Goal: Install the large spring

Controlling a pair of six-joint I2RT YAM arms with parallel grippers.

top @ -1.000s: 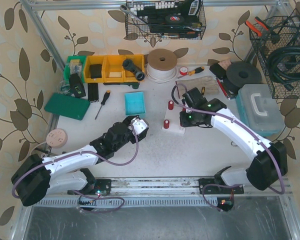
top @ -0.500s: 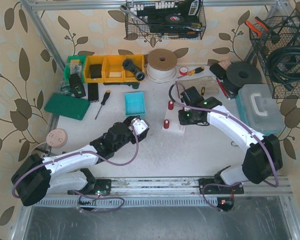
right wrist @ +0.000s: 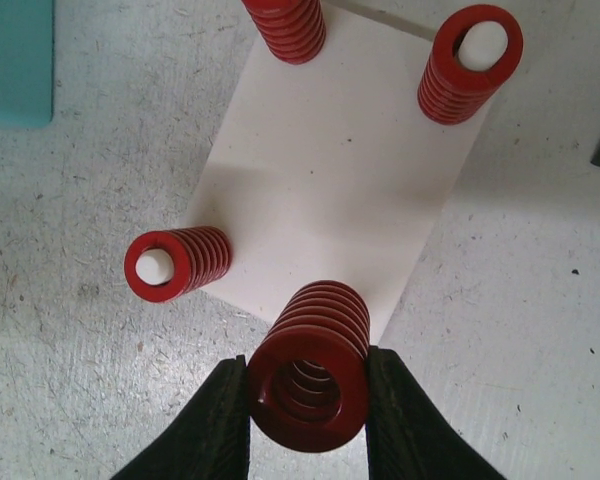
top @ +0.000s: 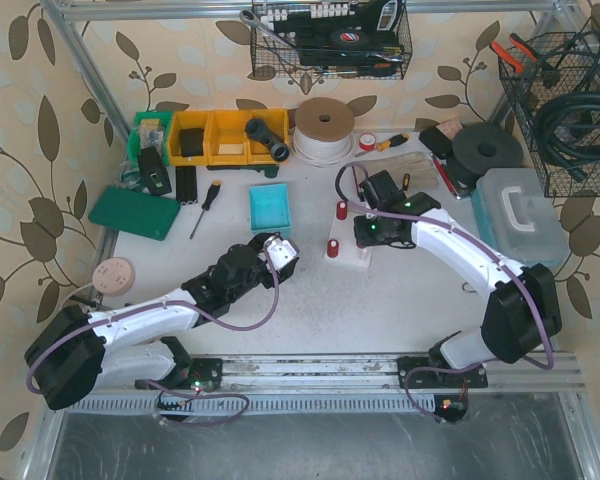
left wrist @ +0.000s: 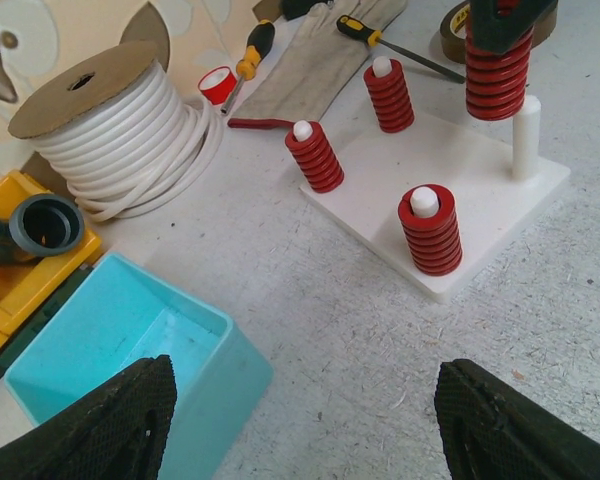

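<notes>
My right gripper is shut on the large red spring, holding it upright over the near corner of the white base plate. Three smaller red springs sit on pegs of that plate. In the left wrist view the large spring hangs just above and beside a bare white peg. The right gripper is over the plate's right side in the top view. My left gripper is open and holds nothing, low over the table, left of the plate.
A teal bin lies just ahead of my left finger. A spool of white cord, a glove and screwdrivers lie behind the plate. Yellow bins stand at the back left, a grey toolbox at the right.
The right gripper has shifted slightly left and back over the plate with the large spring in it. The left arm has stayed still.
</notes>
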